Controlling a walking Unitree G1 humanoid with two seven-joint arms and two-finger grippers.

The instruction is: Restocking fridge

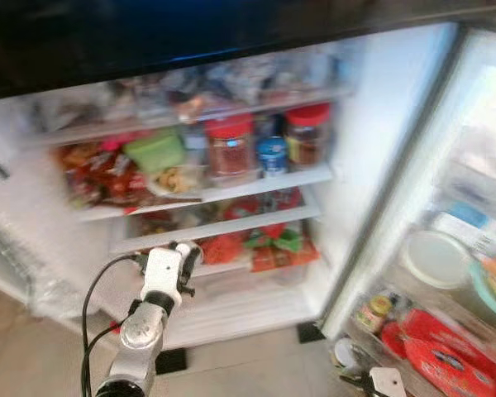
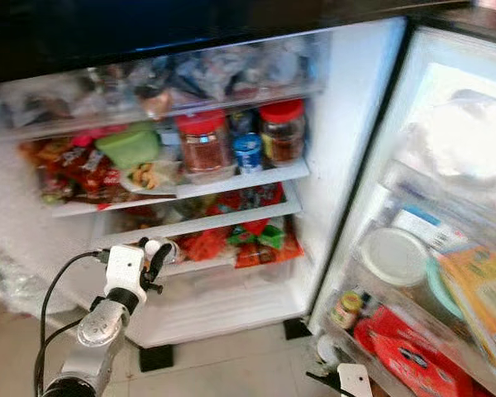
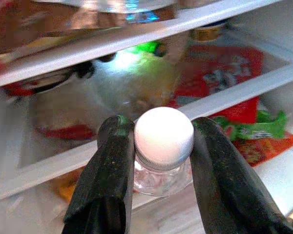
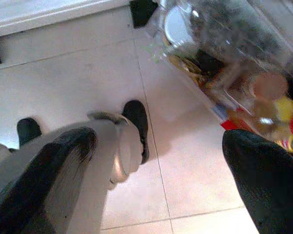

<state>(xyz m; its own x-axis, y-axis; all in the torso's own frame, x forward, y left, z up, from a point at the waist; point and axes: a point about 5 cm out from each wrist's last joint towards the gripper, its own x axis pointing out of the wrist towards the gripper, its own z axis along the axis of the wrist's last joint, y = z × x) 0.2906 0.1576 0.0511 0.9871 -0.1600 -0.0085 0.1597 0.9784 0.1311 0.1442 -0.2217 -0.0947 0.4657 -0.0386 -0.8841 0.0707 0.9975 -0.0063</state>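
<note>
Red-lidded jars (image 1: pixel 231 147) on fridge shelf (image 1: pixel 306 176)

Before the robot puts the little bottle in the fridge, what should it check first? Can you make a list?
1. Bottle held between the left end effector fingers: ok.
2. White cap on the bottle: ok.
3. Fridge door open: ok.
4. Free spot on the lower shelf ahead: cannot tell, red packets crowd it.
5. Right end effector out of the way, open above the floor: ok.
6. Sharp picture for aiming: not ok, head views are blurred.
</note>
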